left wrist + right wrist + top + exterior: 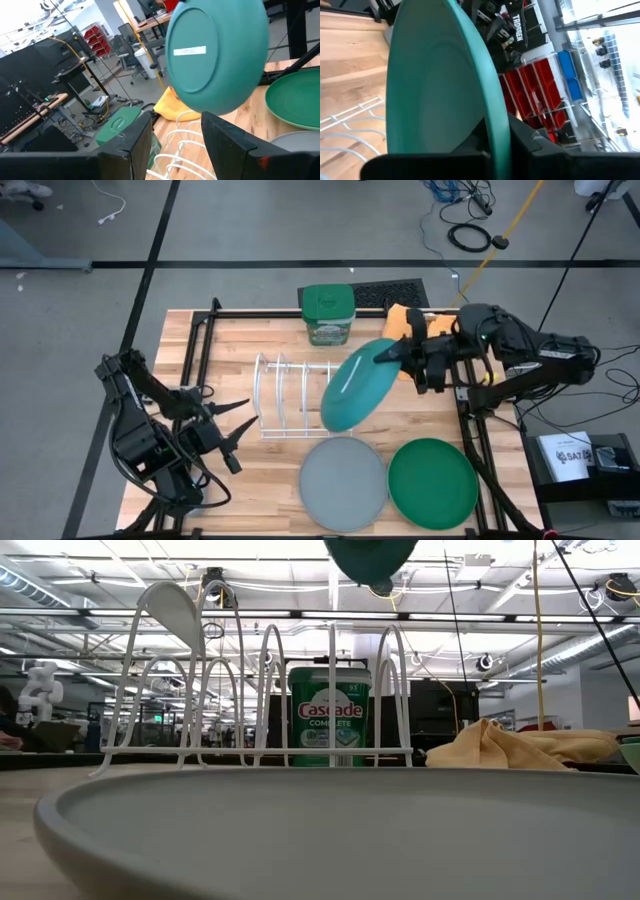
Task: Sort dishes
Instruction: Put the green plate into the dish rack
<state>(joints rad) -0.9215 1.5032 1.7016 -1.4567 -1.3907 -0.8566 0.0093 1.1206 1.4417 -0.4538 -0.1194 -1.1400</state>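
Note:
My right gripper (392, 352) is shut on a teal plate (358, 384) held in the air just right of the white wire rack (290, 396). The plate also shows in the left wrist view (215, 55), its underside with a white label facing that camera, and in the right wrist view (440, 80). A light grey plate (343, 480) and a green plate (433, 480) lie flat on the table near the front edge. My left gripper (240, 428) is open and empty, left of the rack. My right gripper pinches the teal plate's rim (497, 135) at its far right edge, one finger on the plate's inner face and one on its underside. The fingers come level from the table's right. The plate is lifted clear, standing on edge and tilted, above the table.
A green dishwasher-tab tub (327, 312) stands at the table's far edge behind the rack. A yellow cloth (408, 320) lies at the back right, under my right arm. Black frame rails (470, 430) run along the table's sides.

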